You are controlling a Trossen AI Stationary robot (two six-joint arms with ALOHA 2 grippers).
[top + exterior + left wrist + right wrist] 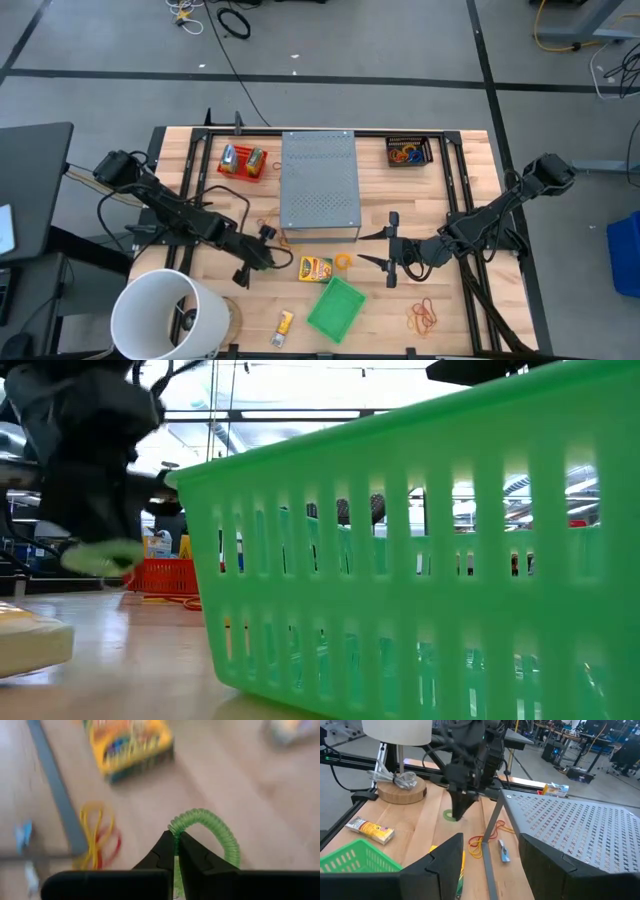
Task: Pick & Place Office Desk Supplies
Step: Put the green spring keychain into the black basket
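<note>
My left gripper point(268, 260) is shut on a green coiled loop point(210, 827), just in front of the grey perforated box point(320, 185). The right wrist view shows that gripper point(457, 810) from the front with the loop point(451, 815) at its tips. A yellow printed packet point(316, 267) and an orange loop point(343, 262) lie flat on the table beside it. Yellow and red rubber bands point(97, 837) lie by the box's corner. My right gripper point(390, 250) hovers open right of the packet, with nothing between its fingers. My left gripper pinches the green loop's coiled strand point(176, 836) between its two fingertips. The fingers slant down from the table's left side. The rest of the loop arches out past the tips, and in the low view the loop point(100, 557) hangs just under the gripper, clear of the table.
A green basket point(336, 307) sits near the front edge, with a small yellow packet point(283, 325) to its left and loose rubber bands point(423, 317) to its right. A white lamp shade fills the front left corner. A red basket point(243, 162) and a black tray point(408, 152) stand at the back.
</note>
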